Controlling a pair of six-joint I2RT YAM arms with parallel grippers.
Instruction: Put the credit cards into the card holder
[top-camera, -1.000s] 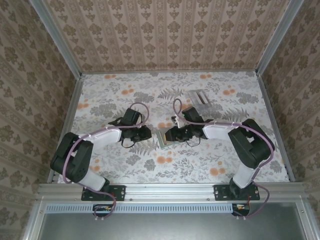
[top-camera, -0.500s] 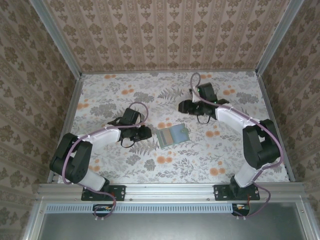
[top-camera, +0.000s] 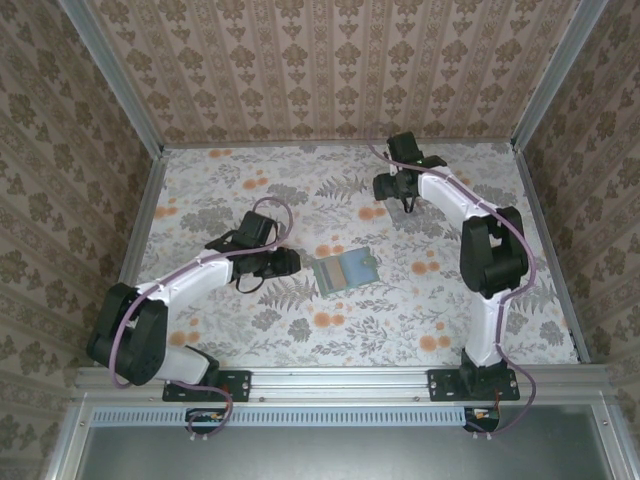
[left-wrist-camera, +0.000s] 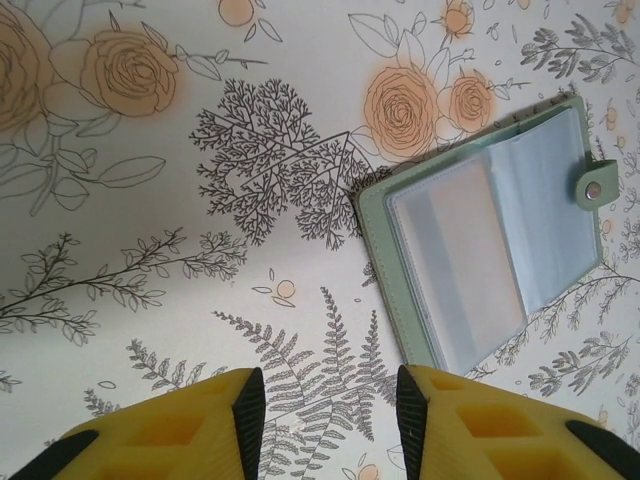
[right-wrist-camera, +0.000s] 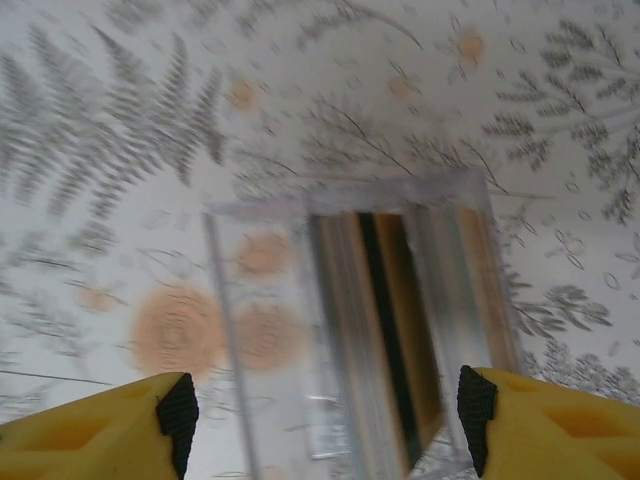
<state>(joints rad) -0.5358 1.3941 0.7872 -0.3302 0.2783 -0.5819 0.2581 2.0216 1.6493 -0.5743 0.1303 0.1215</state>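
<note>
1. Credit cards (right-wrist-camera: 420, 330) stand on edge in the slots of a clear plastic stand (right-wrist-camera: 262, 330) at the far side of the table (top-camera: 250, 330). They are tan, with one dark edge among them. The right wrist view is blurred, so I cannot tell how many there are.
2. The card holder (top-camera: 345, 270) lies open and flat near the middle of the table, well apart from the stand. Its clear pockets face up and its closing tab (left-wrist-camera: 594, 185) sits at one edge. Whether a pocket already holds a card, I cannot tell.
3. The right gripper (top-camera: 385, 187) hovers over the stand with its jaws wide and nothing between them. The cards sit close together, so a slightly off-centre close could pinch two at once. It could also catch a wall of the stand and tip or drag the stand.
4. A thin, smooth card gripped by one edge may well twist or slip on the way across the table. It would then reach the pocket crooked.
5. The left gripper (top-camera: 288, 262) waits just beside the holder's near-left edge, jaws partly apart and empty. Nothing pins the holder down. A card pushed at a pocket mouth could shove the light wallet along the table instead of sliding in.
6. The pocket openings look narrow. A tilted card could ride over the plastic or buckle it.
7. Both arms working over the small holder risk knocking each other.
</note>
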